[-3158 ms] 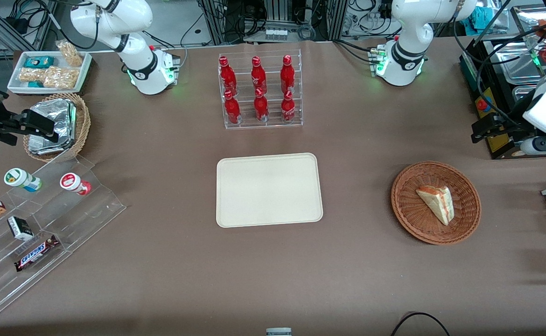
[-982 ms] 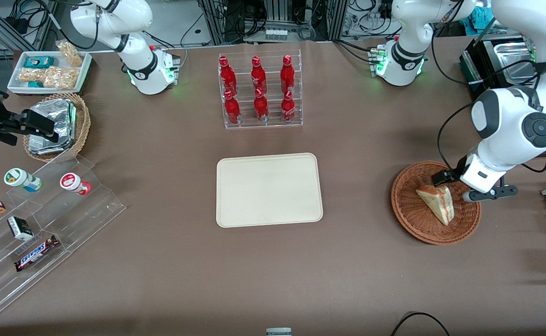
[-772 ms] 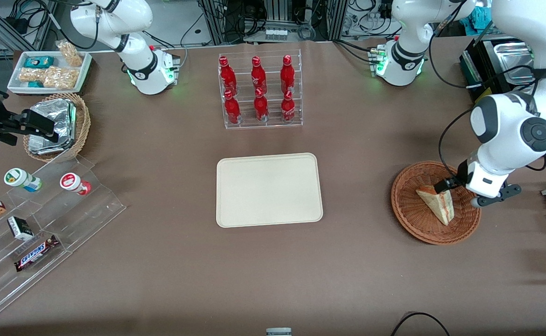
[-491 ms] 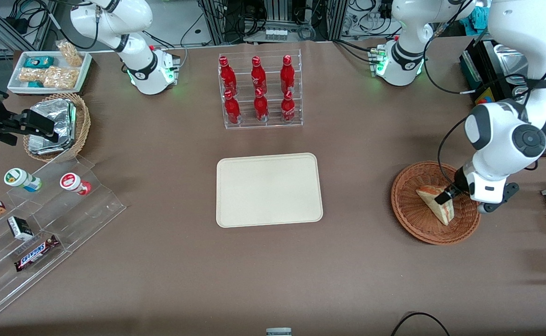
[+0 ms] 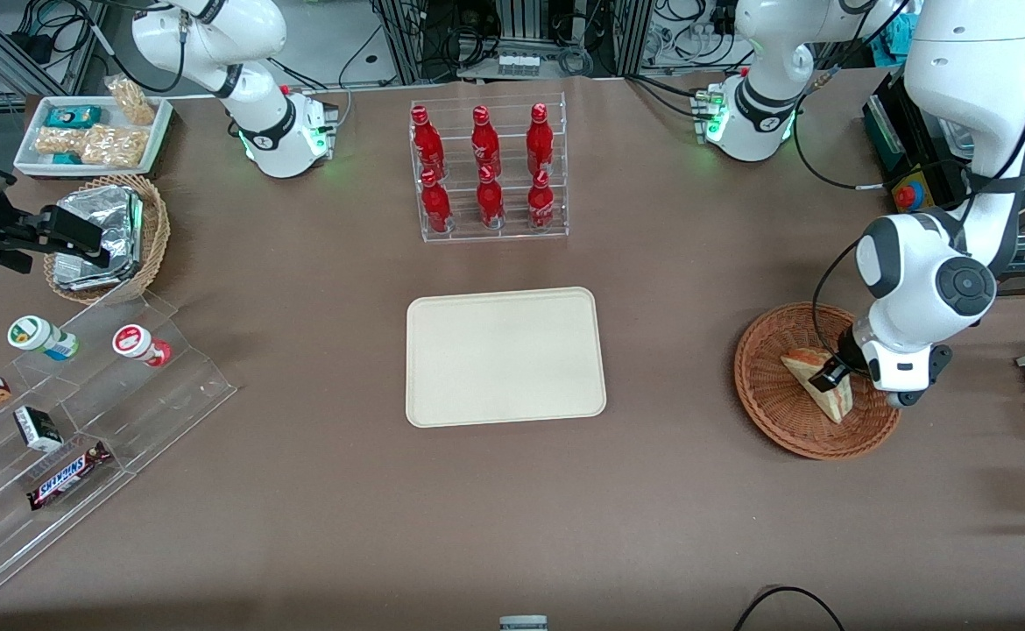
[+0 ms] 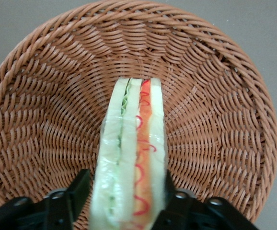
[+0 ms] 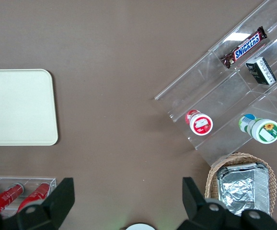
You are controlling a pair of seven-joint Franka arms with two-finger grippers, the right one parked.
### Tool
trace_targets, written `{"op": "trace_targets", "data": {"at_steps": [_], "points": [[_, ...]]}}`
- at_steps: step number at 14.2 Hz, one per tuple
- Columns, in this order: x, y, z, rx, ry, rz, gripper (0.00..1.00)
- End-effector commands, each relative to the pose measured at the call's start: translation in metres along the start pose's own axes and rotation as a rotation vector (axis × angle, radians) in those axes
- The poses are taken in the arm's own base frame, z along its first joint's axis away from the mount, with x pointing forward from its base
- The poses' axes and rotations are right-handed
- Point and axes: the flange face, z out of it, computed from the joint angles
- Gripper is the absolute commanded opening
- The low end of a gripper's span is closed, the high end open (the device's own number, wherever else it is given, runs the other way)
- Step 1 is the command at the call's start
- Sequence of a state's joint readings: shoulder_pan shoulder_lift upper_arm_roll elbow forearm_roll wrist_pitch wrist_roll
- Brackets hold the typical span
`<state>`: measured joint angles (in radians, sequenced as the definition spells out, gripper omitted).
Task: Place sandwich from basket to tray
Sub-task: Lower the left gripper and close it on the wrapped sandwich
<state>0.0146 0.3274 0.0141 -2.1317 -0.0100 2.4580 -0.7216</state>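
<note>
Brown cloth-covered table, left arm lowered into the basket (image 5: 793, 434) toward its own end

On edge in the wicker basket sits the sandwich (image 6: 131, 158), and the gripper (image 6: 124, 199) straddles its wide end, fingers (image 6: 76, 191) spread to either side, close against the wrapper, not clearly pinching; the cream tray (image 5: 504, 412) lies bare mid-table, well apart, nearer the front camera than the rack of red bottles (image 5: 488, 171)

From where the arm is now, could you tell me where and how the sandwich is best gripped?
Grip the sandwich across its two flat bread faces at the wide end, coming from above. It stands on edge in the basket, layers facing up, and the gripper already straddles it, one finger at each face, open. Squeeze gently; it looks soft.
</note>
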Motion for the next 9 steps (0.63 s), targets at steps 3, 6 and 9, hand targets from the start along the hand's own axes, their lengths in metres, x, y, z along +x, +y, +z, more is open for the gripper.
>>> {"op": "trace_targets", "data": {"at_steps": [3, 6, 9], "points": [[-0.011, 0.015, -0.054, 0.048, -0.060, 0.039, 0.03], [-0.034, 0.068, -0.092, 0.110, -0.086, 0.276, 0.01], [-0.056, 0.120, -0.103, 0.118, -0.128, 0.485, 0.06]]}}
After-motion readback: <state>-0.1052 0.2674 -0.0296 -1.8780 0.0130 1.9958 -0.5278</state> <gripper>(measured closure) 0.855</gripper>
